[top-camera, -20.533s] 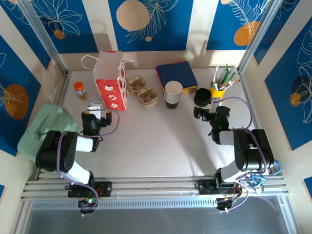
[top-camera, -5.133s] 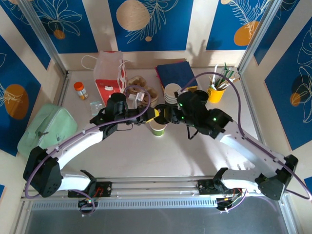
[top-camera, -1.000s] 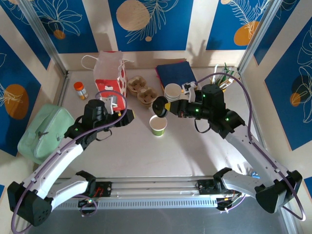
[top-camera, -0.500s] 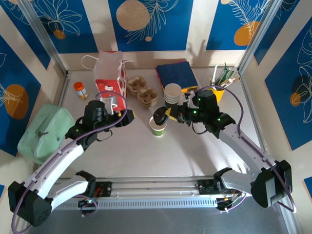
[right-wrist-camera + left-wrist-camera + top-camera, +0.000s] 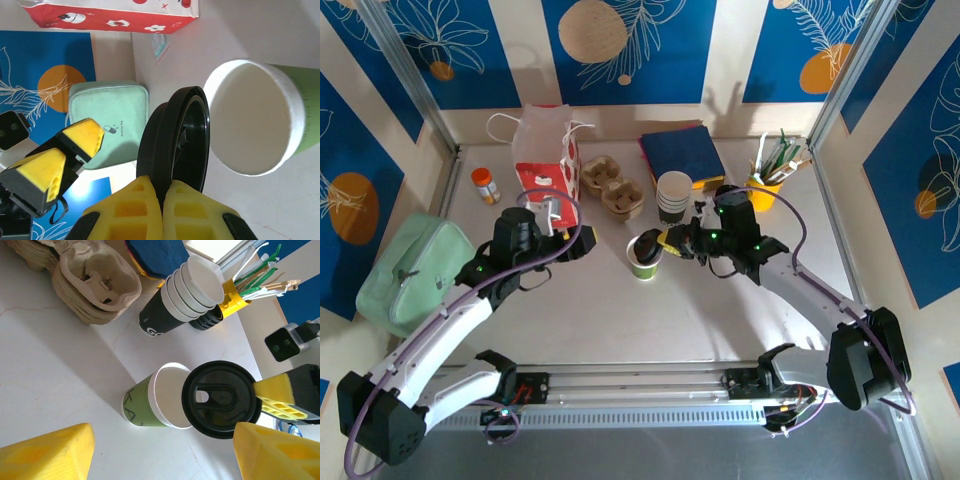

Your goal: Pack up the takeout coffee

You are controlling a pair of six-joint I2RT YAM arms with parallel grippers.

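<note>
The right gripper [image 5: 162,192] is pinched shut on the edge of the black lid [image 5: 175,135]. It holds the lid tilted just past its fingertips, with the lid's far rim over the near part of the green paper cup's [image 5: 642,264] open mouth. The lid may be resting on the cup's rim, but the angle is too poor to be sure. The cup stands upright on the table [image 5: 620,320], directly ahead of this gripper, and its white inside is in plain view. The left gripper [image 5: 162,440] is spread wide with nothing between its fingers. It hangs a little short of the cup and does not touch it. Seen from that hand, the cup and lid sit straight ahead in the gap between the two yellow pads. Farther ahead of it stands a stack of dark-sleeved cups [image 5: 175,307] beside a yellow cup of utensils [image 5: 240,297], with a brown cardboard carrier [image 5: 97,285] off to its front left.
</note>
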